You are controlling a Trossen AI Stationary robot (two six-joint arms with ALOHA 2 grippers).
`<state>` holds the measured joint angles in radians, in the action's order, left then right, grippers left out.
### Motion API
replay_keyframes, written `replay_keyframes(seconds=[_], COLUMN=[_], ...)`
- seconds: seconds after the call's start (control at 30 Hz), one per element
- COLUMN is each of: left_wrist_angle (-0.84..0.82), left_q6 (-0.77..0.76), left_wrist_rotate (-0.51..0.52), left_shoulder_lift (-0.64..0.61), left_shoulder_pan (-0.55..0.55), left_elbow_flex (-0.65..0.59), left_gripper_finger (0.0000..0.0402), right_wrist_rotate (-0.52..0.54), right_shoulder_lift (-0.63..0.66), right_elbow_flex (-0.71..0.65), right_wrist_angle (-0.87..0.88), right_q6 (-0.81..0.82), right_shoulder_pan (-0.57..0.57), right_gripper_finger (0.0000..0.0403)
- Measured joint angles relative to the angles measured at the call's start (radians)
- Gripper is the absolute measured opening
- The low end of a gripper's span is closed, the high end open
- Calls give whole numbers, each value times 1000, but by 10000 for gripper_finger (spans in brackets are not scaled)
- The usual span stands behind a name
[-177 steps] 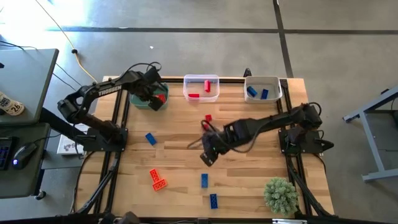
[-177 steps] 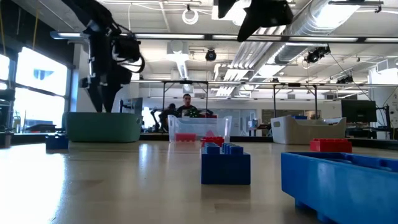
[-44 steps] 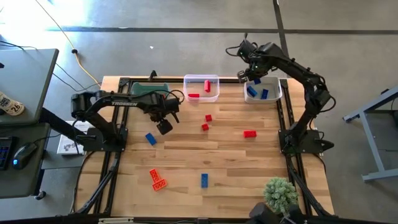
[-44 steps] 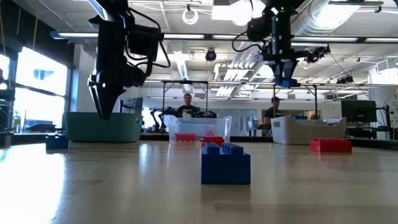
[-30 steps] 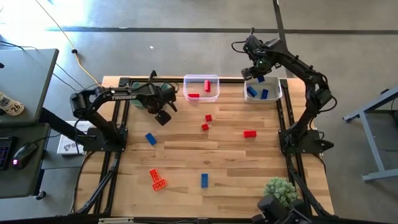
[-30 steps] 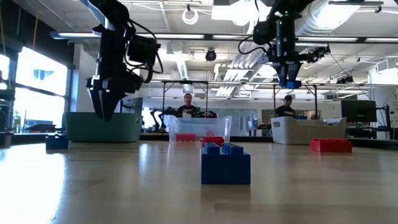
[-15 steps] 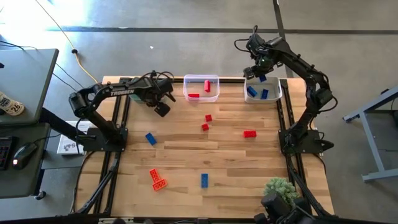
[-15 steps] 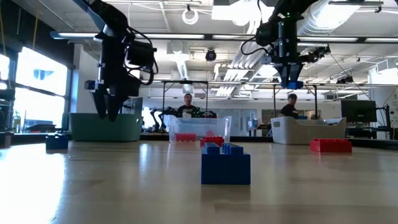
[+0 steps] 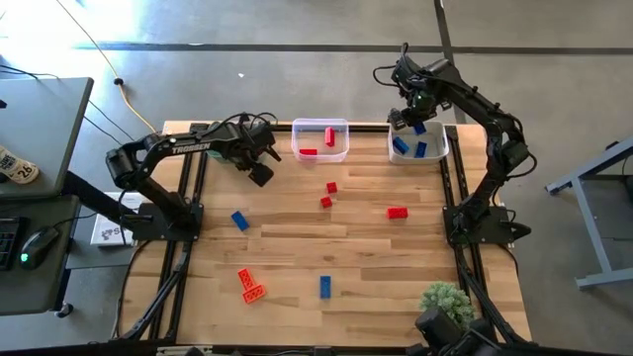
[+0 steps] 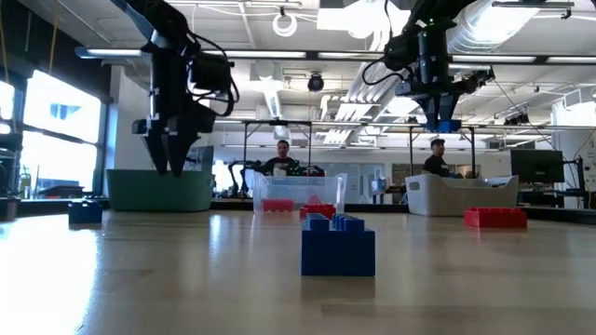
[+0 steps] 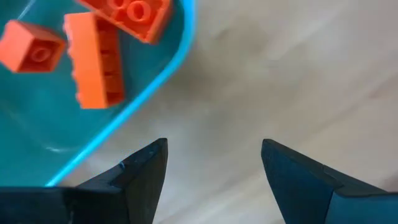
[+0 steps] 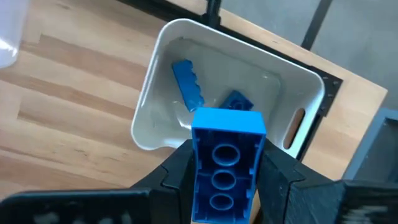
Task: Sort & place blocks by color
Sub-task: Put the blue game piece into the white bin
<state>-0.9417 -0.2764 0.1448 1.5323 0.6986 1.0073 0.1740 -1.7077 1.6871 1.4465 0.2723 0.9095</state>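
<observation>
Currently the right gripper (image 12: 225, 186), closed on a blue block (image 12: 226, 163) whose long axis is level, hovers directly above the grey bin (image 12: 305, 84), while the left gripper (image 11: 214, 168) stands open and empty beside the green bin (image 11: 180, 50).

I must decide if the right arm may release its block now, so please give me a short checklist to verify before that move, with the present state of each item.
1. Block held firmly: ok. The right gripper has its fingers shut on the blue block.
2. Correct bin: ok. The grey bin already holds other blue blocks.
3. Gripper over the bin: ok. In the high view the right gripper is above the grey bin.
4. Drop height: cannot tell exactly; the low view shows the block well above the bin's rim.
5. Left gripper out of the way: ok. It is open beside the green bin, far from the grey one.
</observation>
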Motion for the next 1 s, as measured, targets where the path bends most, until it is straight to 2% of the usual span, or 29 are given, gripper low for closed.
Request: replay_keyframes(seconds=[0.17, 0.67, 1.0], left_wrist_angle=[6, 20, 20], left_q6=[-5, -8, 3], left_wrist_rotate=[-17, -58, -58], left_shoulder_lift=[-62, -290, -406], left_shoulder_pan=[-40, -73, -73], left_elbow_flex=[1, 1, 1], left_gripper_finger=[250, 250, 250], right_wrist_rotate=[6, 8, 121], right_shoulder_lift=[-13, -199, -235], right_elbow_flex=[0, -1, -1], right_wrist_angle=[4, 5, 13], right_q6=[7, -8, 11], right_shoulder_pan=[1, 7, 6], right_gripper_finger=[103, 106, 194])
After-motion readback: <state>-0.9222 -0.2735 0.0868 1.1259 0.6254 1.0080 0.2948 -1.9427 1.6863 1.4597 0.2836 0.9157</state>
